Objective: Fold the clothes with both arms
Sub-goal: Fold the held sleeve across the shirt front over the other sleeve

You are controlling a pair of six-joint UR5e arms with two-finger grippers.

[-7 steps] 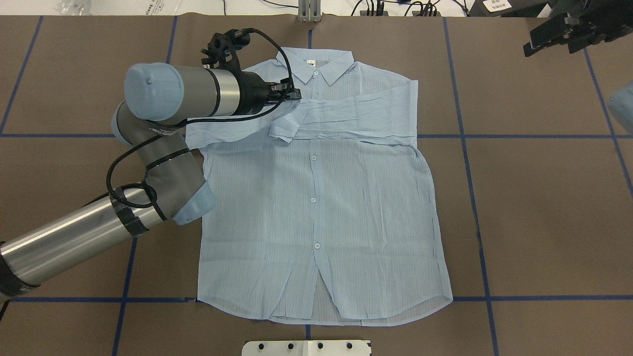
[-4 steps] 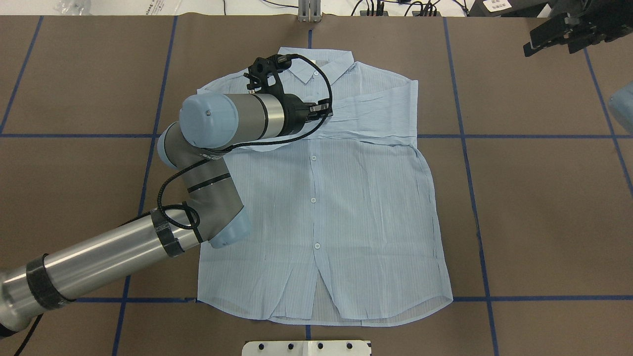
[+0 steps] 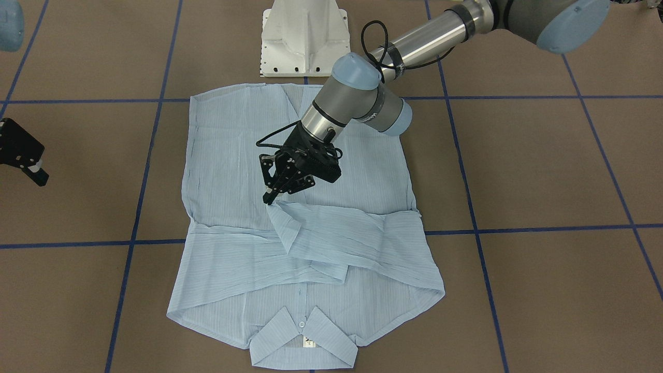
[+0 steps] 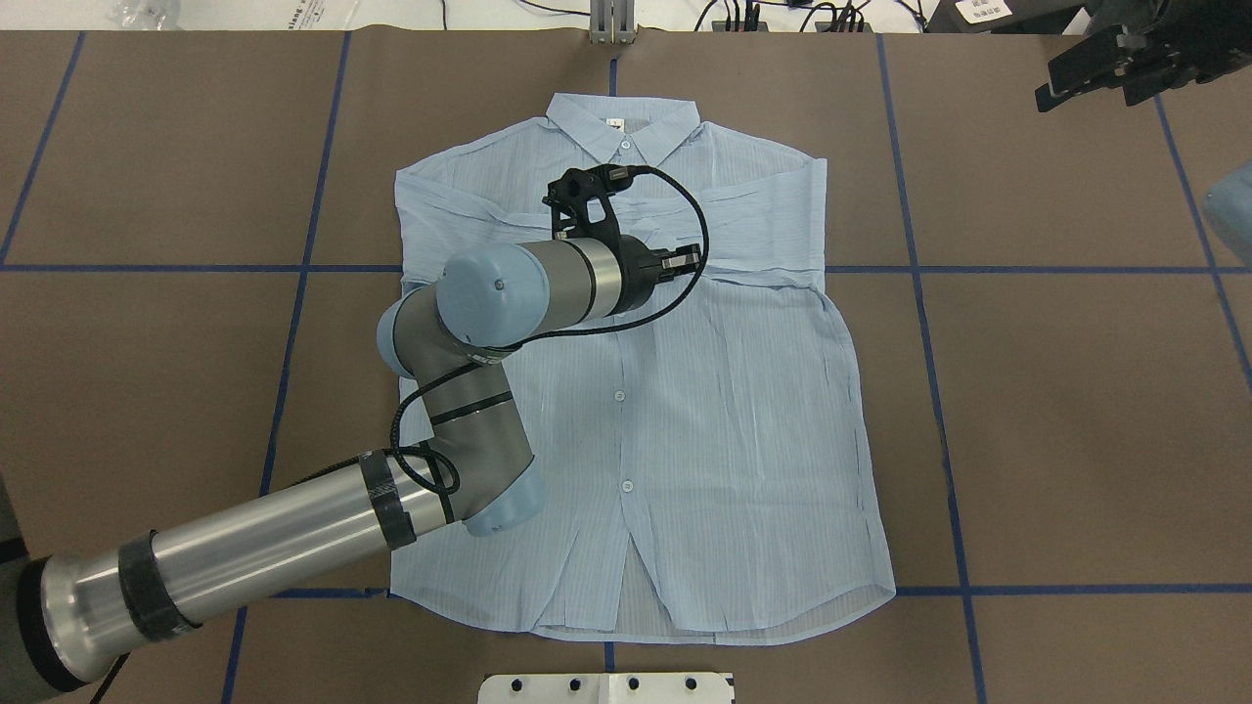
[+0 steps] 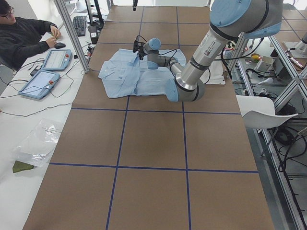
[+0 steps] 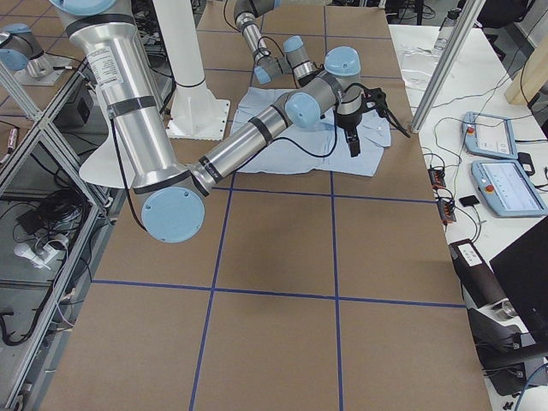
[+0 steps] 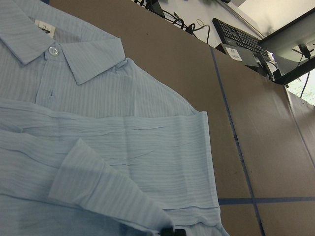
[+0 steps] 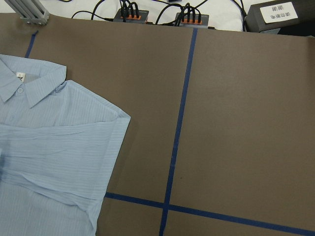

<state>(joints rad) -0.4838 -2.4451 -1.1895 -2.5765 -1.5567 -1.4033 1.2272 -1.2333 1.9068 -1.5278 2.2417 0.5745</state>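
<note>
The light-blue striped shirt (image 4: 665,440) lies flat on the brown table, buttons up, its collar (image 4: 623,125) at the far edge. My left gripper (image 4: 691,261) hangs low over the chest and is shut on the cuff of a sleeve (image 3: 331,233), which drapes from the fingers across the chest. In the left wrist view the cuff (image 7: 113,182) leads down to the gripper (image 7: 170,231) at the bottom edge. The other sleeve (image 4: 753,225) lies folded across the chest as well. My right gripper (image 3: 36,173) hovers off the shirt at the table's side; its jaws are unclear.
The white pedestal base (image 3: 303,46) stands by the shirt's hem. Blue tape lines (image 4: 919,269) mark a grid on the brown table cover. A metal bracket (image 4: 611,24) and cables sit at the far edge. A person (image 5: 24,38) sits at a side desk with tablets (image 5: 41,81).
My left arm has swung rightward and slightly toward the hem, carrying the sleeve from the shoulder area across the chest. The sleeve now lies over the shirt front. The right gripper has stayed put.
</note>
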